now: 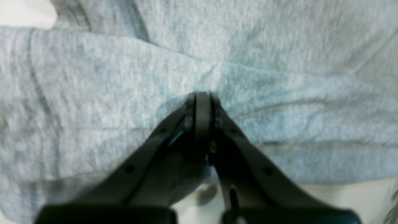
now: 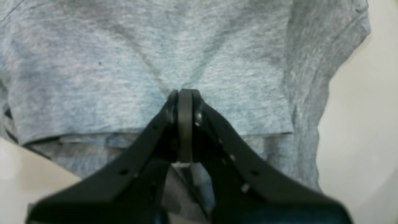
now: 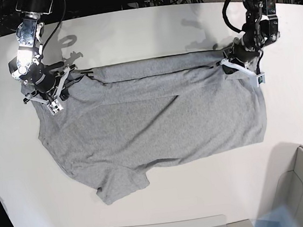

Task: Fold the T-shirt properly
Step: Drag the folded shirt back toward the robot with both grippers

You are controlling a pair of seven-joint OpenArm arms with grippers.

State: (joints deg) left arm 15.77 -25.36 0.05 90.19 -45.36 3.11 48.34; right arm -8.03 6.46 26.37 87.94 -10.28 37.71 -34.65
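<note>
Two pincers — left pincer (image 1: 202, 95) shut on nothing, right pincer (image 2: 185, 91) clamping T-shirt (image 3: 158, 123)

The right hand (image 2: 185, 93) was closed, its tips pressed against the grey T-shirt (image 2: 124, 68). A hem edge crossed beneath; pale desk (image 2: 367, 109) showed beside it.

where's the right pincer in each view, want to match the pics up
Left wrist: not in it; only the left pincer shows.
Right wrist: the right pincer is at bottom centre, its tips shut on the grey T-shirt.
Base: upper left, at the T-shirt's far corner.
Shared landmark: the T-shirt's folded-over far edge, pinched at one end and running across the white table.
</note>
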